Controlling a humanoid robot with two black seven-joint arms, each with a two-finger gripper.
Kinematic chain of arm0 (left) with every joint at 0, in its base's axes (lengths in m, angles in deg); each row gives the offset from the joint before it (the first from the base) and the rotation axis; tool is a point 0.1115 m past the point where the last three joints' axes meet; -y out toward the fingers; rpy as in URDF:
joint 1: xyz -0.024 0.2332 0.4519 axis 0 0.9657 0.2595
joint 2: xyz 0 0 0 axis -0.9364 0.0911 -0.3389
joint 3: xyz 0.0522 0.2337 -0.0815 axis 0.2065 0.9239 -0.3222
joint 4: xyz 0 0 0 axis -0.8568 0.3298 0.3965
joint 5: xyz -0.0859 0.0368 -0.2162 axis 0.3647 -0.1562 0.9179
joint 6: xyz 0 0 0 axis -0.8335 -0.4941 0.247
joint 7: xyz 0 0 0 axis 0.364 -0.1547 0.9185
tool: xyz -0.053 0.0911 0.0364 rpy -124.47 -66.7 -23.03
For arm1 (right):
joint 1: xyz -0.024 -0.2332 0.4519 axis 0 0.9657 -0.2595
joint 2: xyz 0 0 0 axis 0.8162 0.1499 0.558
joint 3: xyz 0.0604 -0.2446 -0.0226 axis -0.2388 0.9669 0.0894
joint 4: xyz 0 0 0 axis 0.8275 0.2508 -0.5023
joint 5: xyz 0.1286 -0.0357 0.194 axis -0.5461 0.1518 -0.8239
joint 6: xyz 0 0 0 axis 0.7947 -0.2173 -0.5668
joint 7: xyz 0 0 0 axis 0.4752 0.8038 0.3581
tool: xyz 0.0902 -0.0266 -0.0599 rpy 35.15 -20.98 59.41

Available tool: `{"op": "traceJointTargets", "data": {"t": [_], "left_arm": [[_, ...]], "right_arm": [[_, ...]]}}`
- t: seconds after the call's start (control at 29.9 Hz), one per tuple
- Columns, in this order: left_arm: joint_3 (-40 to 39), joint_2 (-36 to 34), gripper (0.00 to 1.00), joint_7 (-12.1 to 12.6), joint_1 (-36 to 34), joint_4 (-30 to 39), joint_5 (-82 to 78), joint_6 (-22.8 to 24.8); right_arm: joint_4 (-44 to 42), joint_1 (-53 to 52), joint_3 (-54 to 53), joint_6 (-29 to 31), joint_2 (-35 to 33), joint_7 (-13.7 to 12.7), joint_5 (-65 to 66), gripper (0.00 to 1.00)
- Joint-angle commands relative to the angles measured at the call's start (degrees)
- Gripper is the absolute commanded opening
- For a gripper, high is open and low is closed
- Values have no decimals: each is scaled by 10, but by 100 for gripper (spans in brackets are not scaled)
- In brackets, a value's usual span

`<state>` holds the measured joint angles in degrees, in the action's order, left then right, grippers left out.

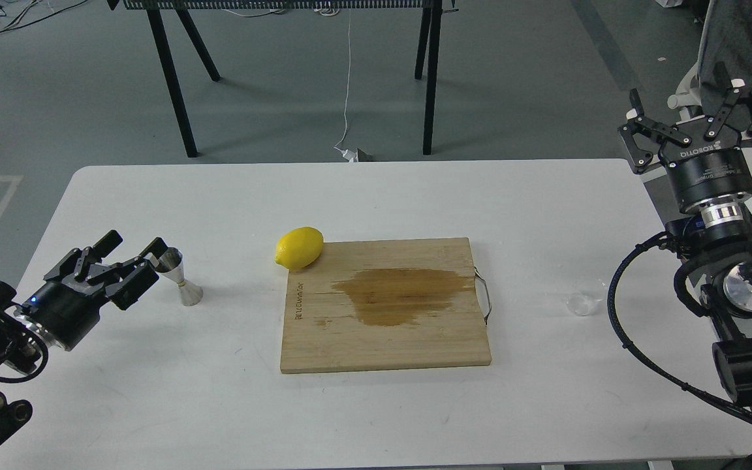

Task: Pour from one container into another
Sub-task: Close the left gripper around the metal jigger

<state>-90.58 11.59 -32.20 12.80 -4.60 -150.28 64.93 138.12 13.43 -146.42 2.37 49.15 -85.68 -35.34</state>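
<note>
The steel jigger (pixel 177 277) stands upright on the white table (pixel 376 196), left of the board. My left gripper (pixel 133 247) is open, raised over the table just left of the jigger, its nearer fingertip still well above the jigger's rim. The tiny clear cup (pixel 580 303) sits on the table to the right of the board, faint against the white top. My right gripper (pixel 696 108) is open, raised above the table's far right corner, well behind the cup.
A wooden cutting board (pixel 386 339) with a dark wet stain and a metal handle lies in the middle. A yellow lemon (pixel 299 248) rests at its far left corner. Black table legs (pixel 170 72) stand on the floor beyond.
</note>
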Motion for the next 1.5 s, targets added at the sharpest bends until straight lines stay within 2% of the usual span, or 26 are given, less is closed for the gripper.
{"op": "traceJointTargets", "data": {"t": [0.0,0.3,0.73,1.27,1.47], "left_arm": [[8,5,100,0,0,-22,0,-2],[14,8,100,0,11,-46,0,-4],[43,50,100,0,11,-83,0,-5],[45,87,100,0,-21,-132,-4,1],[72,88,100,0,-37,-136,-2,1]], "right_arm": [[0,2,0,0,0,0,-1,99],[1,2,-1,0,0,0,-1,99],[1,3,-2,0,-2,-1,-1,99],[4,7,-3,0,-6,0,-1,99],[6,7,-3,0,-11,-1,-1,99]]}}
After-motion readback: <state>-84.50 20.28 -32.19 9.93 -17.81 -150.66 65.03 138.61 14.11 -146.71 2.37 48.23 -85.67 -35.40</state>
